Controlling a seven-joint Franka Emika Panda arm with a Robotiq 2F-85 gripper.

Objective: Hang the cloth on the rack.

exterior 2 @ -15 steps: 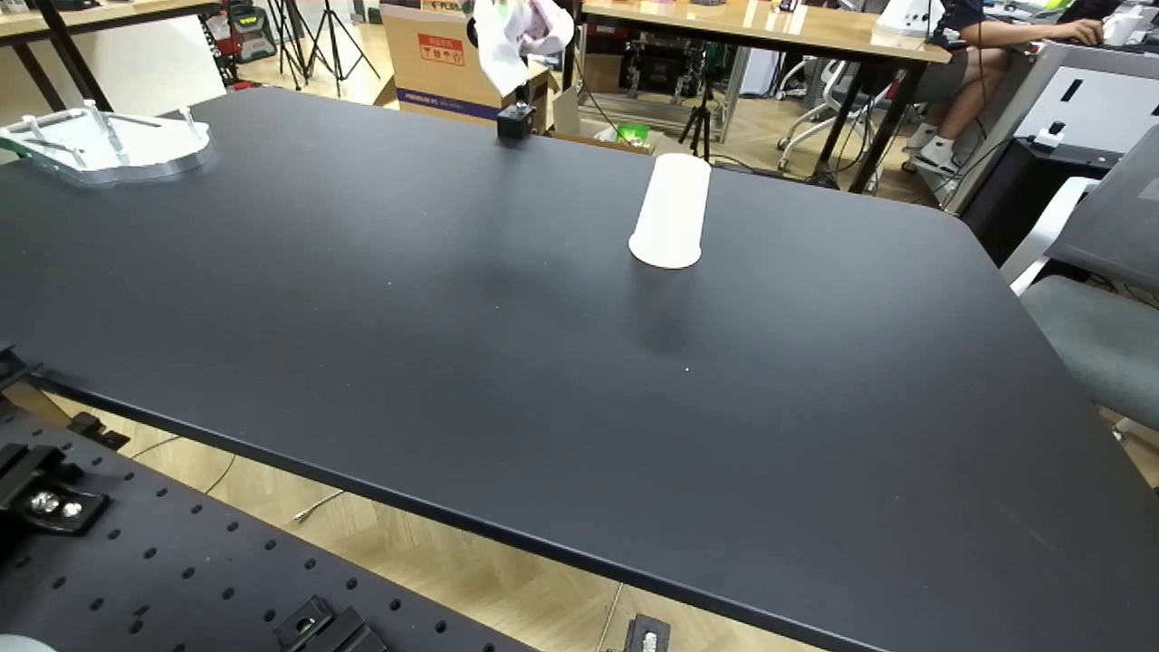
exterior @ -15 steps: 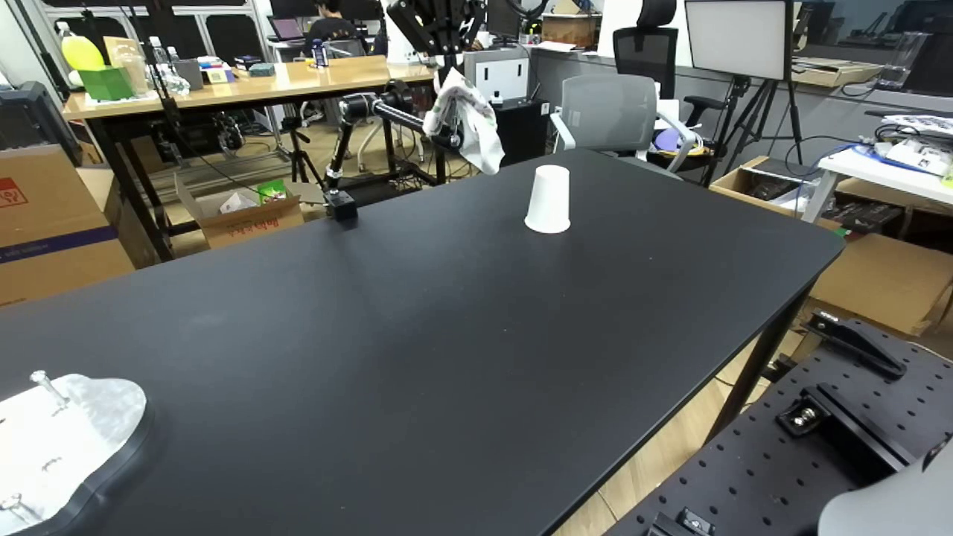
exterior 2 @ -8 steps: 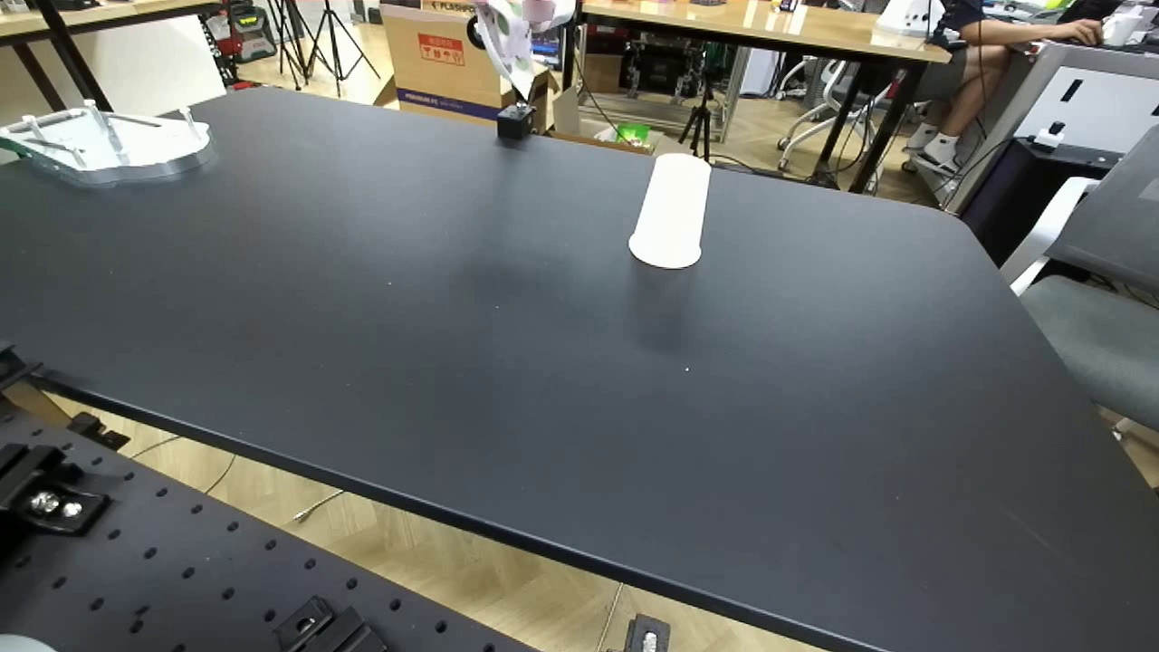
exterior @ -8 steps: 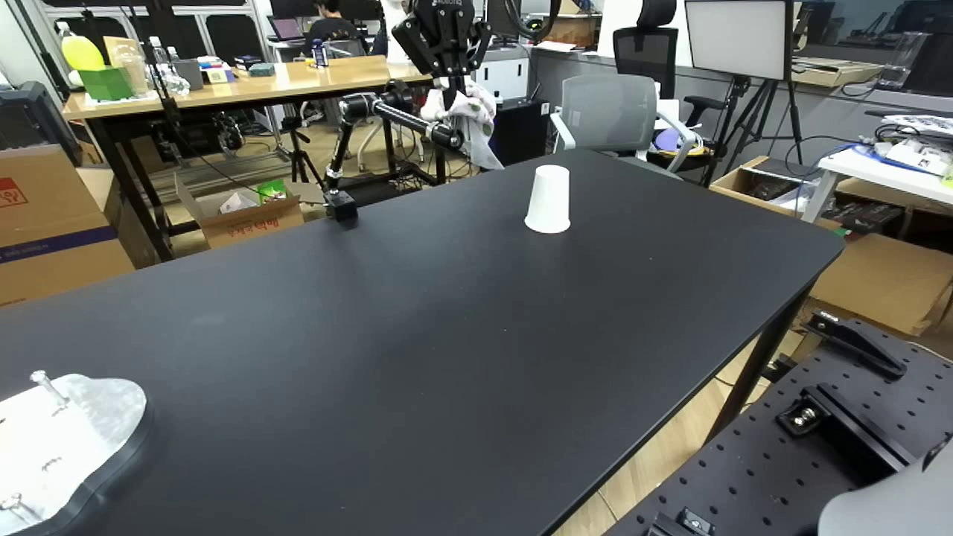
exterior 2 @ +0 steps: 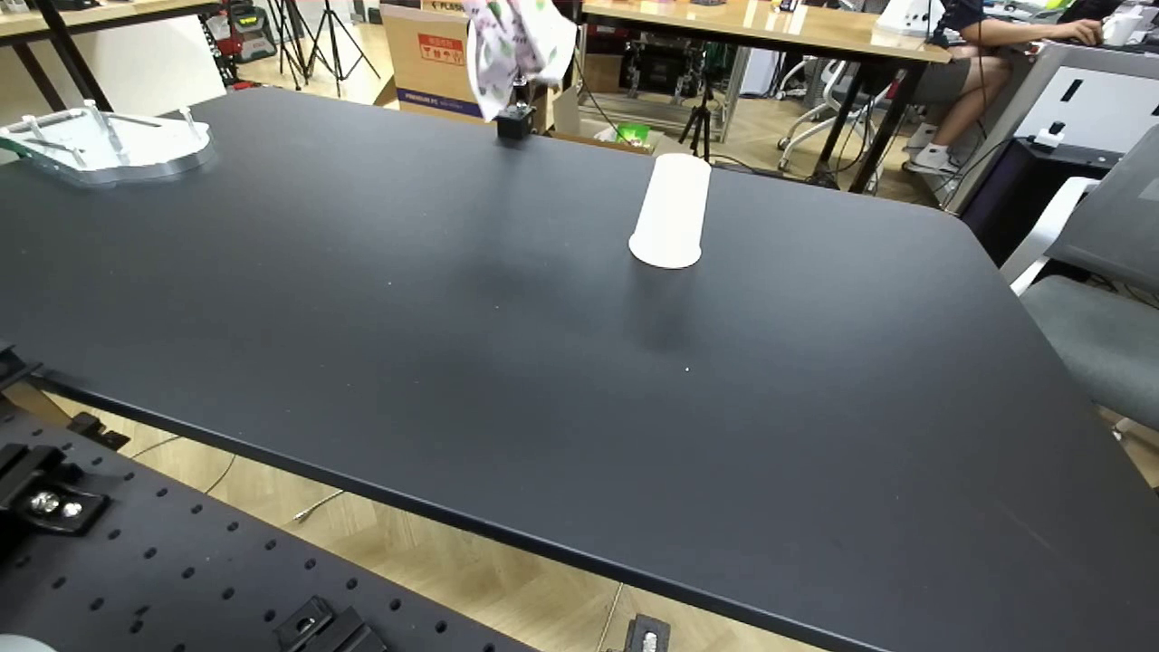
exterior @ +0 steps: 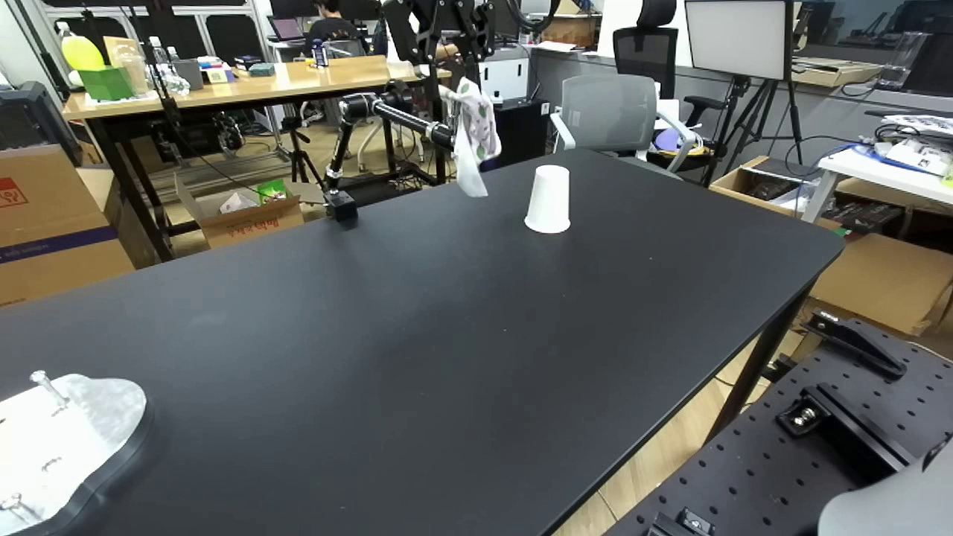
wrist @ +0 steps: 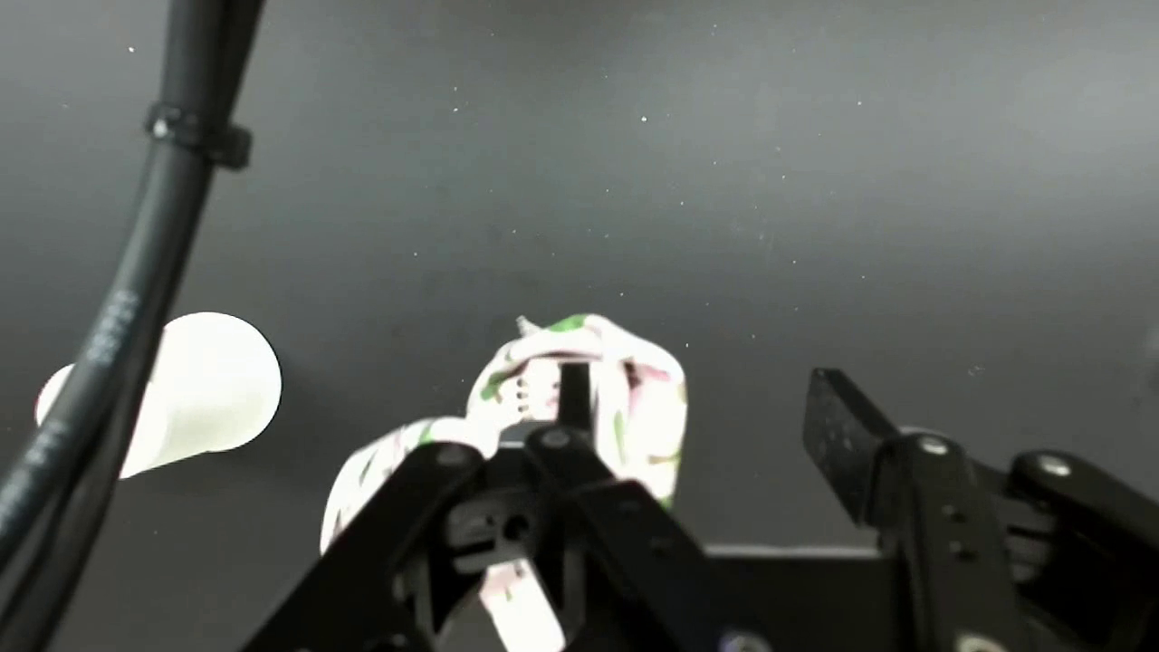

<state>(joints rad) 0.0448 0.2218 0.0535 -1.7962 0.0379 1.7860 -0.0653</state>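
With jaws wide apart at the far edge of the desk [exterior: 417, 320] and cloth [exterior: 478, 130] hanging by the right end of the rack [exterior: 402, 117], looks delivered and short only of withdrawal, though cannot tell whether hooked on or merely snagged by the jaws.

Exterior views, two: both are looking down across the worktop [exterior: 417, 357] from the side of the black perforated base, standing well apart from the cup [exterior: 549, 199] and cloth [exterior: 478, 130]. In an exterior view, the camera is facing toward the chair [exterior: 607, 112]; in an exterior view, it is facing the desk [exterior 2: 751, 20], the top edge cropping the cloth. Wrist view: is looking down past the fingers [wrist: 842, 444], nearest. All three are sharing worktop, cup, cloth.
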